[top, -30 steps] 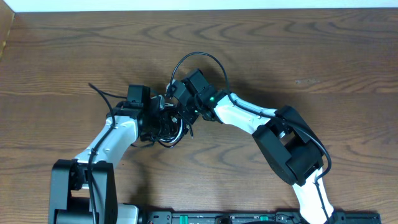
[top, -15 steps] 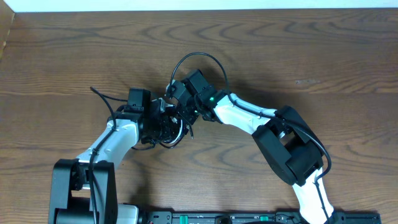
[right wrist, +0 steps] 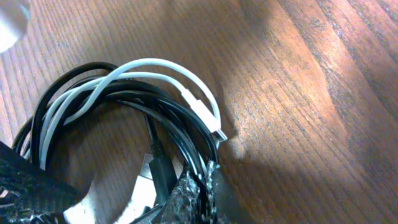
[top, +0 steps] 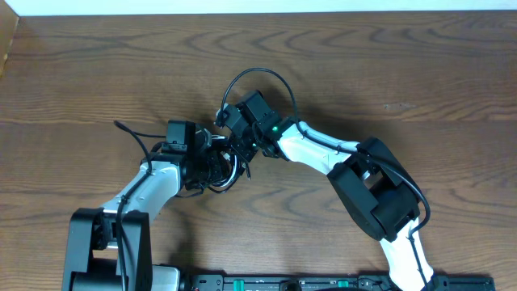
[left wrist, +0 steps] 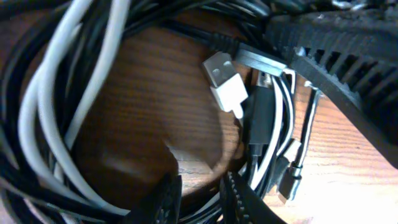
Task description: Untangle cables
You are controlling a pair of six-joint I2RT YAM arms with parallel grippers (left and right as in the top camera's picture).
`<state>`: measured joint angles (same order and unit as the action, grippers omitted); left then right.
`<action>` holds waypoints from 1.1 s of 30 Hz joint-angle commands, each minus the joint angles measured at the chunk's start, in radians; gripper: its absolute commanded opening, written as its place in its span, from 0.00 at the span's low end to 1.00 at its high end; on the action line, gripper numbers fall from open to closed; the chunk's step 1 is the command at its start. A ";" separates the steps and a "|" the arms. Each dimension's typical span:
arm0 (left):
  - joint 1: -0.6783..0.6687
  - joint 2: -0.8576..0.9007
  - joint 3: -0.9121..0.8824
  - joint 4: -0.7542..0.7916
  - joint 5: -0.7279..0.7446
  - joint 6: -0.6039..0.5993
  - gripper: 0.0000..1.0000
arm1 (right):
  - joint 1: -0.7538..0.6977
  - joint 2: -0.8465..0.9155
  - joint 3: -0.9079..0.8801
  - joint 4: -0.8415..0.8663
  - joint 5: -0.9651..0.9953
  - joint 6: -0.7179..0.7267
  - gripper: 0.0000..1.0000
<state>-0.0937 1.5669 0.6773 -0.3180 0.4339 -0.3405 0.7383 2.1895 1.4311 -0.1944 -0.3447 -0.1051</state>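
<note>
The cables [top: 229, 179] lie as one tangled coil on the table between both grippers. In the left wrist view, white cable loops [left wrist: 62, 93] and black strands [left wrist: 261, 118] ring bare wood, with a white USB plug [left wrist: 224, 78] inside. My left gripper [left wrist: 202, 196] reaches into the coil, jaws a little apart, with strands crossing low between the fingers. My right gripper [right wrist: 199, 186] is shut on black cable strands [right wrist: 180, 118] at the coil's edge. The white cable [right wrist: 155, 68] arches over them. Overhead, the left gripper [top: 214, 166] and the right gripper [top: 237, 153] nearly touch.
A thin black wire loop [top: 260, 74] rises behind the right wrist. The right gripper's ribbed finger [left wrist: 348, 56] crowds the top right of the left wrist view. Brown wooden table [top: 388, 56] extends on all sides, with the arm bases [top: 105, 242] at the front edge.
The left gripper's jaws have narrowed and its wrist has lowered slightly. The right arm and the coil have stayed in place.
</note>
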 commanded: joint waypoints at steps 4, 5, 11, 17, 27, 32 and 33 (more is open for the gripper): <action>-0.002 0.012 -0.027 -0.047 -0.109 -0.014 0.27 | 0.000 0.021 -0.008 0.004 0.005 0.023 0.01; -0.001 -0.008 -0.020 -0.047 -0.109 -0.027 0.27 | -0.002 0.020 -0.006 0.005 -0.006 0.023 0.01; 0.000 -0.164 -0.007 -0.045 -0.111 -0.077 0.31 | -0.033 -0.019 0.014 0.017 -0.222 0.024 0.15; 0.000 -0.260 -0.007 -0.085 -0.105 -0.081 0.30 | -0.087 -0.035 0.014 0.019 -0.355 0.136 0.33; -0.033 -0.198 -0.021 -0.109 -0.015 0.104 0.30 | -0.114 -0.009 0.013 -0.004 -0.354 0.135 0.34; -0.043 -0.114 -0.021 -0.081 -0.020 0.169 0.30 | -0.116 0.011 0.013 -0.019 -0.325 0.135 0.33; -0.043 -0.108 -0.021 -0.079 -0.020 0.169 0.30 | -0.116 0.011 0.013 -0.021 -0.316 0.135 0.33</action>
<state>-0.1349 1.4155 0.6643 -0.4072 0.3985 -0.2375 0.6212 2.1906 1.4315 -0.2089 -0.6727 0.0193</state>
